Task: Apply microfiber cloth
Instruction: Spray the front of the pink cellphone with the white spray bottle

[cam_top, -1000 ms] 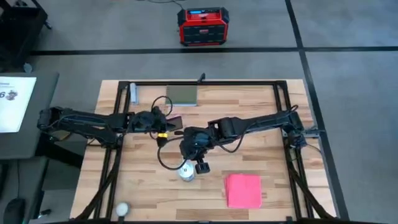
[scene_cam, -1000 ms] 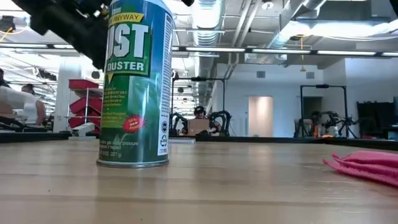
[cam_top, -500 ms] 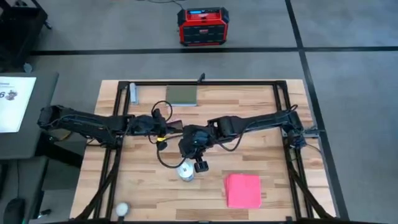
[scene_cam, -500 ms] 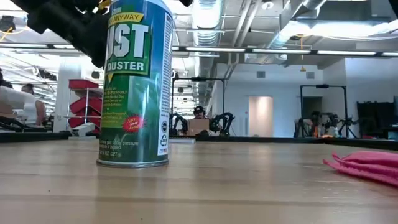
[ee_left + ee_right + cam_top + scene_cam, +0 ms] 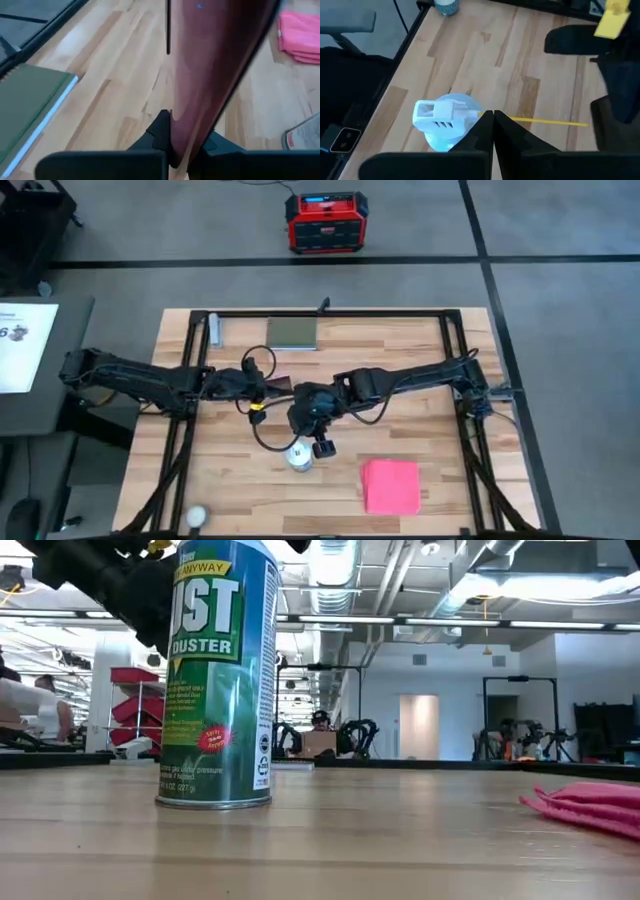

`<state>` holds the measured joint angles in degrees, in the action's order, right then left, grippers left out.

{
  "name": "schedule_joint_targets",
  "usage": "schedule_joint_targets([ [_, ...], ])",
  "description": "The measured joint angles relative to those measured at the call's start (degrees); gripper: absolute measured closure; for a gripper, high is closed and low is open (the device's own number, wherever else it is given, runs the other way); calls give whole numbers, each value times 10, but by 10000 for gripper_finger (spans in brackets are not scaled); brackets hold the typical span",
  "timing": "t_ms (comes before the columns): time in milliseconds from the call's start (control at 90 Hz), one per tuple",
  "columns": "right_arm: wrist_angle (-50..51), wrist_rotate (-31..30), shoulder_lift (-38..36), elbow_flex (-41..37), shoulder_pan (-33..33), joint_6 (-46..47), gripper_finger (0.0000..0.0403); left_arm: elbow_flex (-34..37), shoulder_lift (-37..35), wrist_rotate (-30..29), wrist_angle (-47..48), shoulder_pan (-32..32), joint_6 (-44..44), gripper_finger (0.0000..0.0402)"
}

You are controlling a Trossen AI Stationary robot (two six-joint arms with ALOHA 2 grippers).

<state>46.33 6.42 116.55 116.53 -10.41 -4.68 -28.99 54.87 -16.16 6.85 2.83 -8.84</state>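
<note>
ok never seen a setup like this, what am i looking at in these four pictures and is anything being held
Two dark robot arms work at a wooden table. One picture looks straight down, one sits at table height, and one rides on each wrist. The left gripper is shut on a slim phone, which fills its own camera. The right gripper is shut and empty, beside the top of a green duster can. Also on the table: the pink cloth lying untouched, a dark green pad and a small round tub.
</note>
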Motion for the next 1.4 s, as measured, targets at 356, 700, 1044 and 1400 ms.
schedule_joint_targets([
  [356,-4,12,29,1,-1,5,403,0,-6,-2,16,0,-8,399],
  [700,2,12,28,19,-1,5,403,0,-17,-39,39,26,-38,399],
  [1044,17,1,28,42,-8,-2,403,0,-50,-116,81,89,-98,399],
  [1400,14,0,28,42,-15,-3,403,46,-50,-148,37,112,-168,399],
])
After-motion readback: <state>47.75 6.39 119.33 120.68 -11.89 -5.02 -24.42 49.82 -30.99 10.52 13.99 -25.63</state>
